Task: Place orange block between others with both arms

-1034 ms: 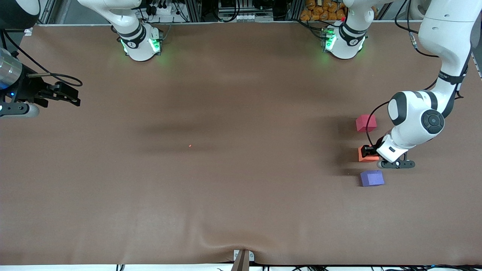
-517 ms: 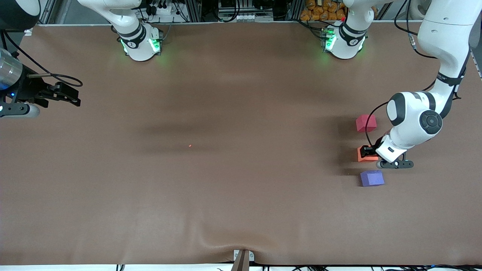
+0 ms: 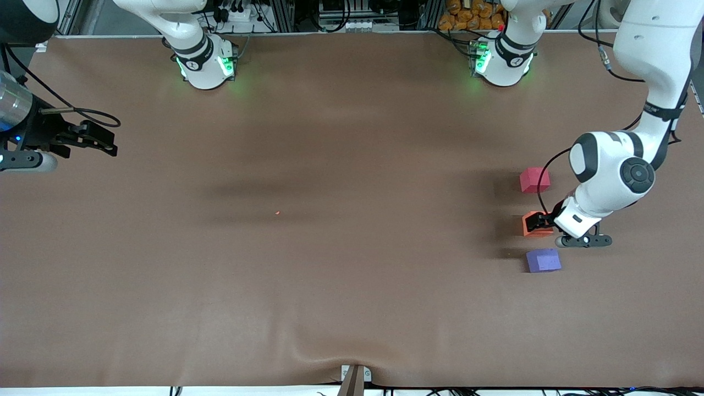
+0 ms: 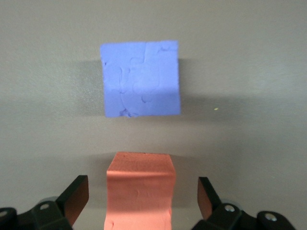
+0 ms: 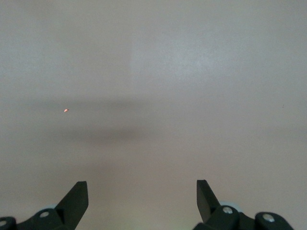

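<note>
My left gripper point(image 3: 534, 222), clamped a second earlier, stood spread around the orange block point(image 3: 534, 231), which rested between the red-pink cube point(image 3: 534, 180) and purple-blue cube point(image 3: 543, 260). My right gripper point(image 3: 107, 144) waited, spread.

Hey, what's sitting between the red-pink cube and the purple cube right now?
The orange block lies on the table between the red-pink cube and the purple cube, apart from both, as the front view shows. The open left gripper straddles it.
</note>
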`<state>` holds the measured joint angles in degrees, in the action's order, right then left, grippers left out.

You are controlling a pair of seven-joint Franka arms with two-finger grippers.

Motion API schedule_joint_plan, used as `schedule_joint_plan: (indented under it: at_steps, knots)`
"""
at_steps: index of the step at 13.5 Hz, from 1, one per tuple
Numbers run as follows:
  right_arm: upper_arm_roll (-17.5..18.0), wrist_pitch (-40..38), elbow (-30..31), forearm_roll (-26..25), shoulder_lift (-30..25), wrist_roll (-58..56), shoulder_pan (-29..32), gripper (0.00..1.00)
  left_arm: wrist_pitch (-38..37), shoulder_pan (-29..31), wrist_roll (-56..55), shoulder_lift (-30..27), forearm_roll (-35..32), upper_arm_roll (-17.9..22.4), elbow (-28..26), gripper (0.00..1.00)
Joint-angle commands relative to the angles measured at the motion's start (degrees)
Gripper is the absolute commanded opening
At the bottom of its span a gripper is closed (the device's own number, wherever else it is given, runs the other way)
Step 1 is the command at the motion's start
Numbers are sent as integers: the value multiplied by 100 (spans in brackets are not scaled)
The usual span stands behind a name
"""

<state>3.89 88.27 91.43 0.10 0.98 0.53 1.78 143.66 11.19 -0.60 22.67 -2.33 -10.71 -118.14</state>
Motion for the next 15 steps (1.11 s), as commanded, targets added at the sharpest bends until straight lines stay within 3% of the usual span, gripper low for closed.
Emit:
schedule_joint_plan:
  at_steps: [1, 4, 7, 10, 15]
  knots:
    - [-2, 33, 15, 34, -18, -53, 16, 100, -854, 41, -89, -665, 110, -212, 185, 100]
    - [-2, 85, 15, 34, 17, -53, -2, 100, -1820, 41, -89, -1079, 110, -256, 808, 100]
    - [-2, 147, 6, 43, 25, -44, -11, 100, -3296, 59, -220, -1421, 153, -265, 1766, 100]
    - [6, 121, 15, 43, 43, -44, -11, 100, -3887, 32, -511, -1896, 180, -326, 2145, 100]
    - [6, 147, 6, 43, 52, -53, -28, 100, -5206, -3, -459, -1994, 267, -362, 3034, 100]
